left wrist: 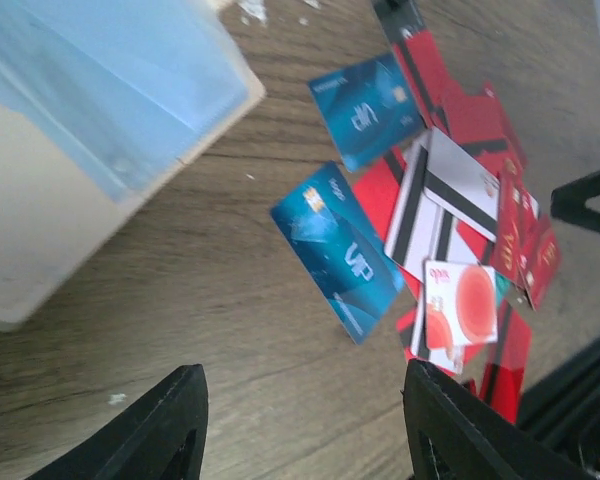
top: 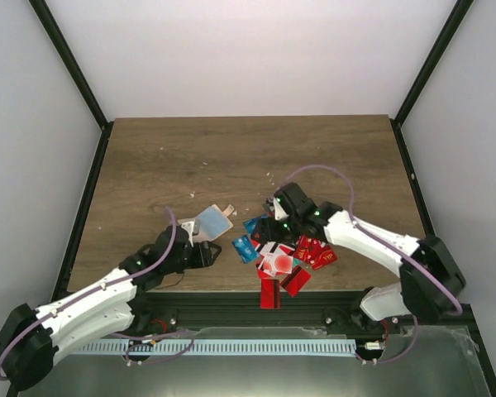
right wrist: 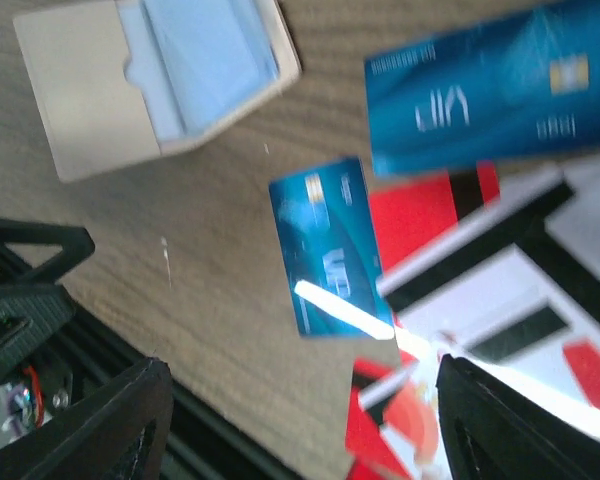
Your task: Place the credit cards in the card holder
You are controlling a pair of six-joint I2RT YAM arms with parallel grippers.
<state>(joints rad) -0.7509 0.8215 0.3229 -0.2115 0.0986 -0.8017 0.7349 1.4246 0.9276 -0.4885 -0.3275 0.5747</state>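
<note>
Wooden table (top: 231, 157) bears card holder (top: 211, 223) just beyond left tool (left wrist: 305, 425).

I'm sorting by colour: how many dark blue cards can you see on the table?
2. One blue card lies on the wood between the card holder and the red heap; the second blue card sits farther back at the heap's edge. More may be buried.

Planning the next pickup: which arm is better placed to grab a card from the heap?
Right. The right gripper, open, hangs over the credit cards; the left gripper sits nearer the card holder, off the heap.
</note>
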